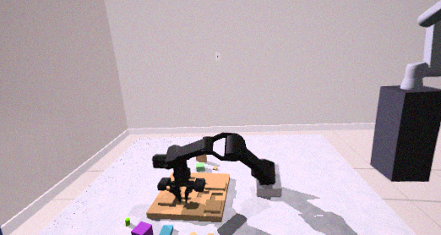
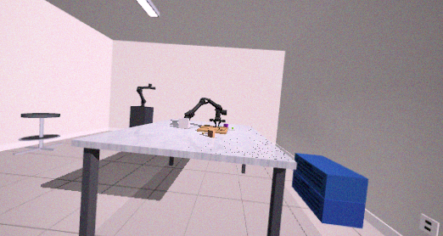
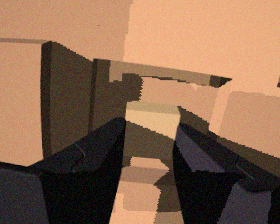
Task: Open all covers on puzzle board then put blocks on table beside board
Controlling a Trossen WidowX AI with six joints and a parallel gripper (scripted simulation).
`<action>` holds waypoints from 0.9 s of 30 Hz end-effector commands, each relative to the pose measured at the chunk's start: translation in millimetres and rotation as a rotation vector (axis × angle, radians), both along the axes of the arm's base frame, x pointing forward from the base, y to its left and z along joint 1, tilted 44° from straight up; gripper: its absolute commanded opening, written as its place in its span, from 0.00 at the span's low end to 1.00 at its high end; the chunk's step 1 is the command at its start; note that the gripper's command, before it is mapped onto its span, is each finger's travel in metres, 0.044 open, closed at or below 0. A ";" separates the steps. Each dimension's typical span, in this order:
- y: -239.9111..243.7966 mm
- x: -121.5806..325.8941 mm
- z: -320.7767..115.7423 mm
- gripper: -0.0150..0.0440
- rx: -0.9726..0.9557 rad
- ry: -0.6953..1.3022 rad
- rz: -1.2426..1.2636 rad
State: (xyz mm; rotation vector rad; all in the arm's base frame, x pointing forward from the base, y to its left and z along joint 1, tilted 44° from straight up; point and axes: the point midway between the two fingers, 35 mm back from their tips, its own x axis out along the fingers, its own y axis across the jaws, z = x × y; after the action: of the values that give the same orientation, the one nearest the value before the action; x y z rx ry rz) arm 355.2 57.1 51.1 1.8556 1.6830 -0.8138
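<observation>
"Where is the hand?"

"The black gripper (image 1: 182,200) (image 2: 218,126) (image 3: 149,131) is down at the wooden board (image 1: 217,179) (image 2: 202,130) (image 3: 191,30). Its fingers pinch a pale yellow block (image 3: 152,119)"

"And the purple block (image 1: 142,228) (image 2: 226,125)?"

"On the table (image 1: 106,198) (image 2: 170,145), beside the board, near a blue one (image 1: 166,230)"
</observation>
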 end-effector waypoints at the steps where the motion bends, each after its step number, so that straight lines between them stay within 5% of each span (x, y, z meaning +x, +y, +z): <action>1: -2.7 -0.1 3.3 0.39 0.000 -0.001 0.003; 27: -26.2 -2.6 26.9 0.39 0.003 0.003 0.002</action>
State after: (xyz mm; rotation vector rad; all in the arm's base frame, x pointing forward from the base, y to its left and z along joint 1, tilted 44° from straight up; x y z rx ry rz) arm 353.2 33.8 74.2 1.8620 1.6886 -0.8153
